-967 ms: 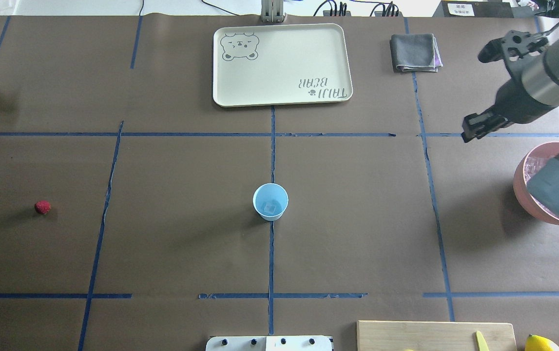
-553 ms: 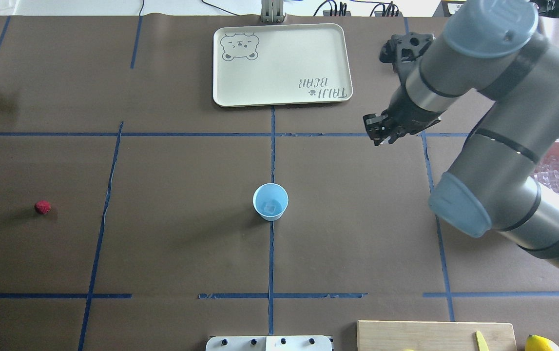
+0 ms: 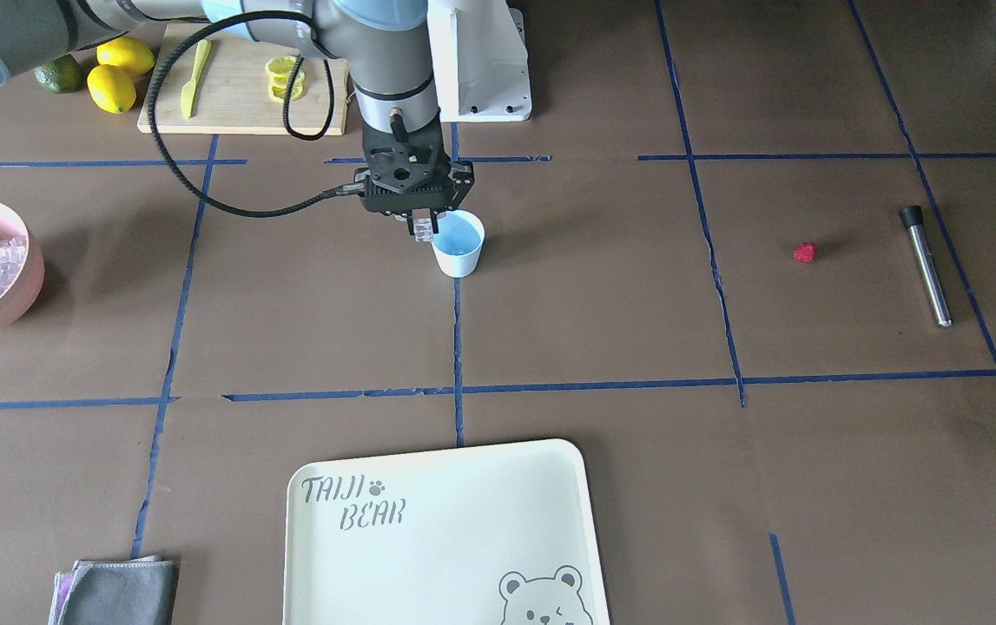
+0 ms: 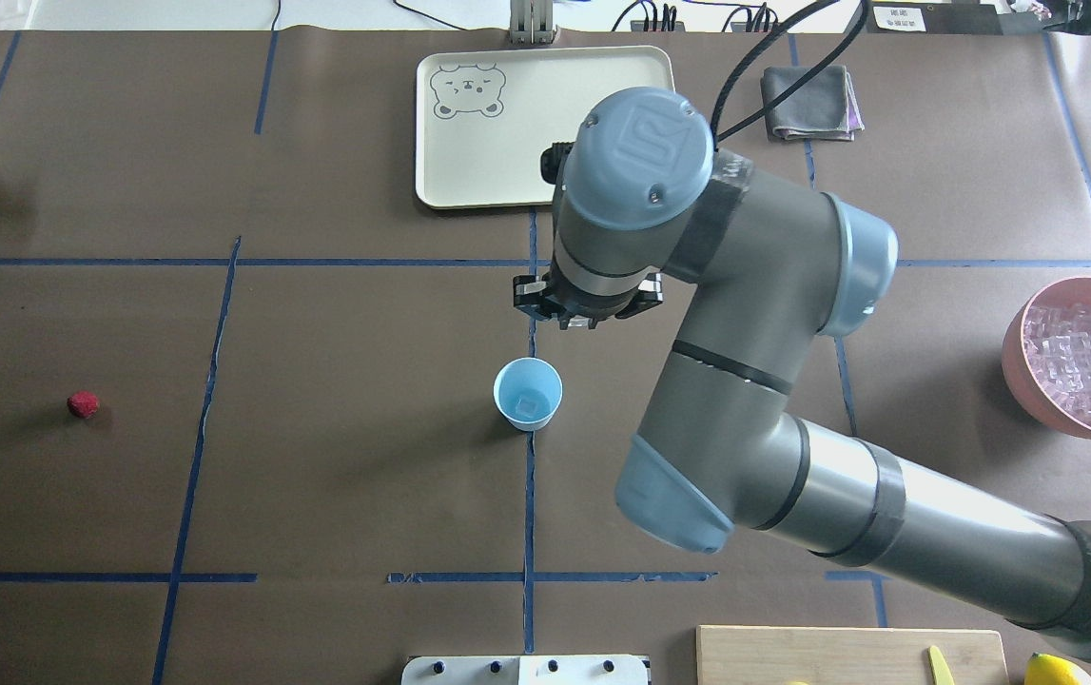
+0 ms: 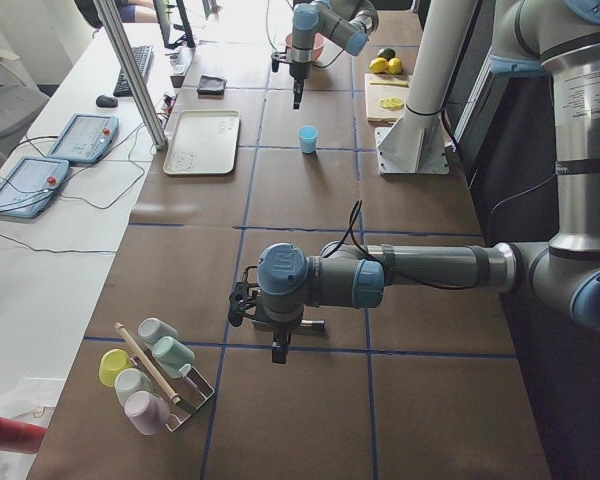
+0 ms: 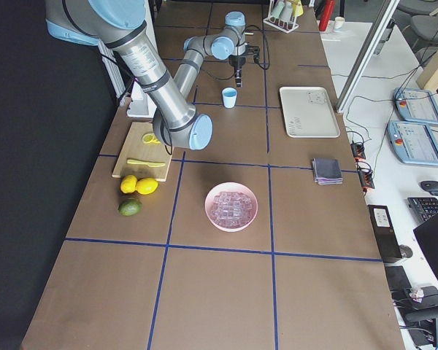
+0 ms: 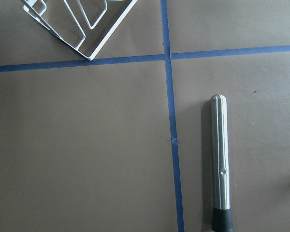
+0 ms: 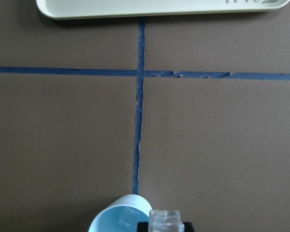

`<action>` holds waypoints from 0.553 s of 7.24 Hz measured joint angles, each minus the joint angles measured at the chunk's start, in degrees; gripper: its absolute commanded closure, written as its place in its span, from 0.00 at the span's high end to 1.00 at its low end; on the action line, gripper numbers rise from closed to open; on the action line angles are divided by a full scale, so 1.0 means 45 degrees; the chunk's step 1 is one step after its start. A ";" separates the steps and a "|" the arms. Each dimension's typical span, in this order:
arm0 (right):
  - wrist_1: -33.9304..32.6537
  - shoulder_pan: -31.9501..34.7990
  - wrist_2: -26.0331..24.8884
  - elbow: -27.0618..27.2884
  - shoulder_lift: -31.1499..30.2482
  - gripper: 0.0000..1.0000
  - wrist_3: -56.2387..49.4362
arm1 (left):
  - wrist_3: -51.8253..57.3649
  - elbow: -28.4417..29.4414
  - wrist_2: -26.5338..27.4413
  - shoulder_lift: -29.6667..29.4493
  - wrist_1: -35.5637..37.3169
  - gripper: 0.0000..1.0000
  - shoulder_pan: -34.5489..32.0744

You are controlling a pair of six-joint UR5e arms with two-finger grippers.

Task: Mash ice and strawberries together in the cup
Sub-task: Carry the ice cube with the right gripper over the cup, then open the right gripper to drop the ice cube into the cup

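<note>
1. Your left gripper (image 5: 278,350) hangs well above the table's left end. Only the side camera shows it, so you cannot tell whether its jaws are apart or together. Its wrist camera looks down on a metal rod (image 7: 218,159) with a black end, lying flat beside a blue tape line, and on a corner of a white wire rack (image 7: 82,29).
2. The strawberry (image 4: 83,404) lies alone on the brown paper, right of the rod and well apart from the cup.
3. The cup (image 4: 527,393) stands upright at the table's centre on a tape line, with a clear cube of ice (image 4: 531,406) on its bottom.
4. Your right gripper (image 3: 420,230) points straight down and is clamped on an ice cube (image 8: 165,220). It hangs above the table close to the cup; in its wrist view the held cube sits just beside the cup's rim.
5. The cream tray (image 4: 469,181) lies at the far edge beyond the cup, and a folded grey cloth (image 4: 807,100) lies right of it.
6. The pink bowl (image 4: 1016,366) sits at the right edge, heaped with loose ice (image 4: 1082,362), well apart from the cup.
</note>
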 measured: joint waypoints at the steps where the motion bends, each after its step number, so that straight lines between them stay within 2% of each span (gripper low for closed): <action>1: 0.0012 -0.0480 -0.0365 -0.0448 0.0250 0.00 0.0245 | -0.0002 0.0000 -0.0013 0.0008 0.0001 1.00 0.0000; 2: 0.0033 -0.0833 -0.0623 -0.0763 0.0334 0.00 0.0415 | 0.0001 0.0000 -0.0018 0.0014 0.0001 1.00 0.0000; 3: 0.0056 -0.1063 -0.0738 -0.0979 0.0354 0.17 0.0554 | 0.0005 0.0000 -0.0019 0.0015 0.0001 1.00 0.0000; 4: 0.0066 -0.1174 -0.0776 -0.1084 0.0353 0.99 0.0621 | 0.0002 0.0000 -0.0020 0.0016 0.0002 1.00 0.0000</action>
